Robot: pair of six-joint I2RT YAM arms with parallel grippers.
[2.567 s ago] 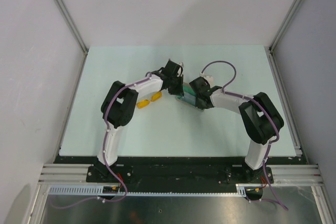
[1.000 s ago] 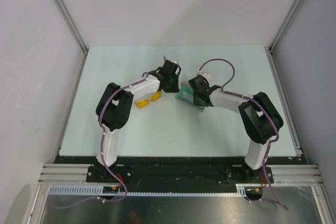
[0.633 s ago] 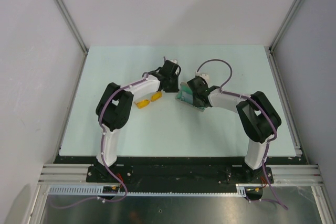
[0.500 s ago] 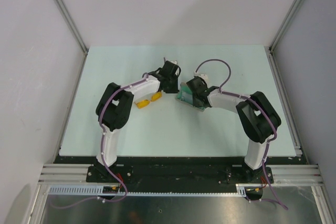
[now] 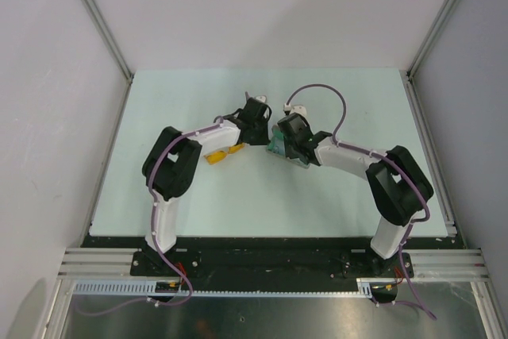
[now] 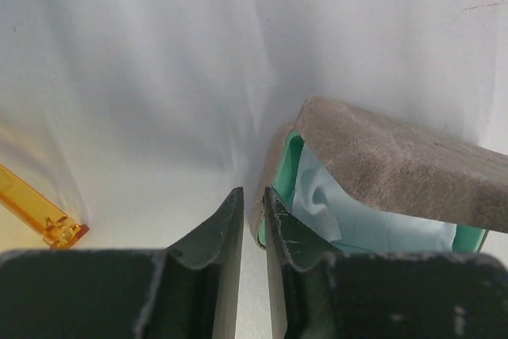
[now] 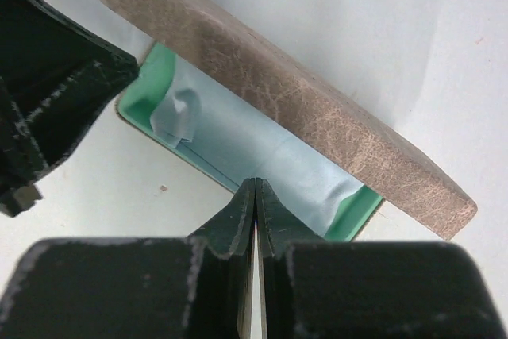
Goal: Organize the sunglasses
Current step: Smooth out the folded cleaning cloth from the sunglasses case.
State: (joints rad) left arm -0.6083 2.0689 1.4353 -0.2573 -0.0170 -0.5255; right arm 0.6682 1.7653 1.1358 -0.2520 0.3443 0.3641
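Observation:
The sunglasses point(image 5: 218, 156) lie on the table, partly hidden under my left forearm; one thin orange arm point(image 6: 32, 208) shows in the left wrist view. The grey-brown case point(image 5: 275, 147) stands half open, its lid point(image 7: 294, 109) raised over the teal lining. A light blue cloth point(image 7: 262, 148) lies inside. My left gripper point(image 6: 252, 192) is at the case's left end, its jaws a narrow slit apart, one finger inside and one outside the end wall point(image 6: 258, 220). My right gripper point(image 7: 255, 184) is shut, its tips at the case's front rim over the cloth.
The pale green table top point(image 5: 175, 101) is bounded by grey side walls and metal rails point(image 5: 432, 140). Both forearms angle inward and meet over the case near the table's middle.
My left gripper has shifted to the case's left end and its jaws have narrowed. The right wrist has shifted left over the case. The sunglasses have not moved.

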